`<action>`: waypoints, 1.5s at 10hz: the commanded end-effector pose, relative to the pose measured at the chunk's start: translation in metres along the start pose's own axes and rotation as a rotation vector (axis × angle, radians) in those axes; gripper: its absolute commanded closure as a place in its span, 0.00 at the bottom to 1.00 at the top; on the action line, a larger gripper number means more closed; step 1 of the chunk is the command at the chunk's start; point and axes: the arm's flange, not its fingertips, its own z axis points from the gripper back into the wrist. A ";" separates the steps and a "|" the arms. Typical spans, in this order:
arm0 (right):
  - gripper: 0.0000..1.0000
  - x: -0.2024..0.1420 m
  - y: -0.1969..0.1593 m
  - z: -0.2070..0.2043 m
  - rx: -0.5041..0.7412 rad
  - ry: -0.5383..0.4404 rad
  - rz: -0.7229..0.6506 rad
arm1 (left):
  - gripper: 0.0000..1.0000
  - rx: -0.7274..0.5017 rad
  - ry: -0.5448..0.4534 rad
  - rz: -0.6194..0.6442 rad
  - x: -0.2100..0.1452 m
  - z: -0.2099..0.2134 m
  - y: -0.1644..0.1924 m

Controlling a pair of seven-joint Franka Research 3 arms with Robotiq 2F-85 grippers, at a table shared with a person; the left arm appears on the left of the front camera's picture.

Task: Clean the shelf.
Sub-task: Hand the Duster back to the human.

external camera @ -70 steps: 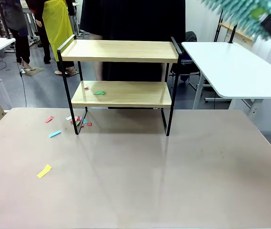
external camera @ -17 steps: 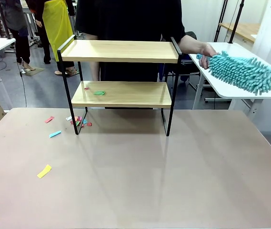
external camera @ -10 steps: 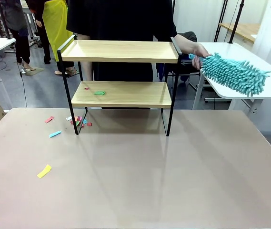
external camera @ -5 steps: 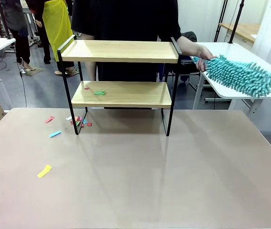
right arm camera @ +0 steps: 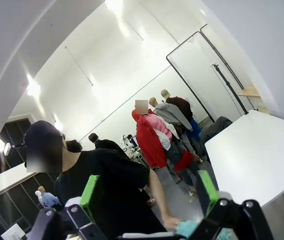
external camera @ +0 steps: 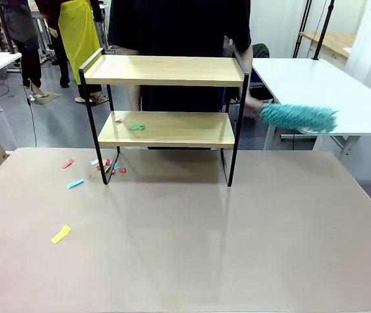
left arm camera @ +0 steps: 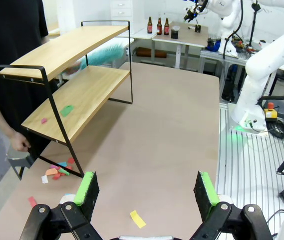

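At the far middle of the beige tabletop [external camera: 192, 241] in the front view, you are looking at the shelf [external camera: 165, 70]: two light wooden boards, one above the other, on thin black legs with a black rail at each end. The upper board is lying bare. Two paper scraps are sitting on the lower board toward its left end, a green scrap [external camera: 135, 127] and a smaller red scrap [external camera: 118, 120]. On the tabletop you are seeing a yellow scrap [external camera: 60, 233], a blue scrap [external camera: 75, 183], a red one farther left, and a small mixed cluster of scraps [external camera: 109, 165] at the shelf's front left leg. A person in black is standing behind the shelf, one hand [external camera: 253, 106] holding a teal fluffy duster [external camera: 297, 117] just off the shelf's right end, level with the gap between the boards; it is motion-blurred.

In the left wrist view, the left gripper [left arm camera: 145, 189] is hanging with its jaws spread wide and nothing between the green pads, well apart from the shelf. The shelf is running away up the left side; the same two scraps are lying on its lower board, and the duster is showing teal beyond its far end.

In the right wrist view, the right gripper [right arm camera: 149, 192] is pointing up toward the room, jaws likewise spread and empty. The person's hand and a bit of teal are showing low between the fingers.
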 end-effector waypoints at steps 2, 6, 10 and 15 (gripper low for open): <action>0.00 0.001 0.000 0.002 -0.005 0.005 0.008 | 0.00 0.000 -0.022 -0.019 0.001 -0.001 0.002; 0.00 0.001 0.000 0.002 -0.005 0.005 0.008 | 0.00 0.000 -0.022 -0.019 0.001 -0.001 0.002; 0.00 0.001 0.000 0.002 -0.005 0.005 0.008 | 0.00 0.000 -0.022 -0.019 0.001 -0.001 0.002; 0.00 0.001 0.000 0.002 -0.005 0.005 0.008 | 0.00 0.000 -0.022 -0.019 0.001 -0.001 0.002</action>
